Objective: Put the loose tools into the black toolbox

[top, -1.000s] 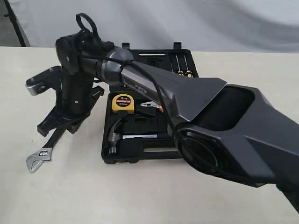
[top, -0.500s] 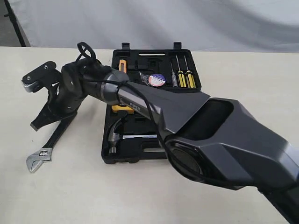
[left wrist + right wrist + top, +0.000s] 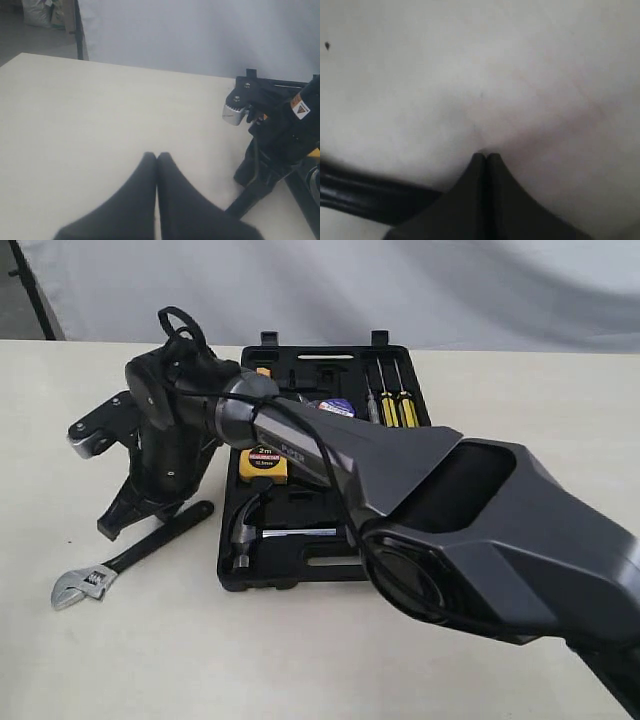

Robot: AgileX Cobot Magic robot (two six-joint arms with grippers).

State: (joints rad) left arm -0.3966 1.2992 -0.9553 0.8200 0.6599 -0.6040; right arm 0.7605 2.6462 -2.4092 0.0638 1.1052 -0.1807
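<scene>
The silver adjustable wrench [image 3: 128, 558] lies flat on the table, left of the black toolbox [image 3: 322, 570], which stands open. Its black handle [image 3: 360, 196] passes beside my right gripper [image 3: 112, 528], which is shut on nothing with its tips down at the table. The right arm reaches across from the lower right. The claw hammer [image 3: 246, 528] lies in the toolbox's near half. The tape roll [image 3: 337, 408] sits in the far half. My left gripper [image 3: 157, 155] is shut and empty over bare table, looking toward the right arm's wrist [image 3: 280, 135].
A yellow tape measure [image 3: 263, 462] and screwdrivers [image 3: 394, 406] sit in the toolbox. The right arm's large dark links [image 3: 480, 530] cover the near right of the exterior view. A grey backdrop [image 3: 400, 290] runs behind the table.
The wrench's handle end has swung right toward the toolbox, so it lies flatter across the table. The right gripper rocked left and came back, staying shut.
</scene>
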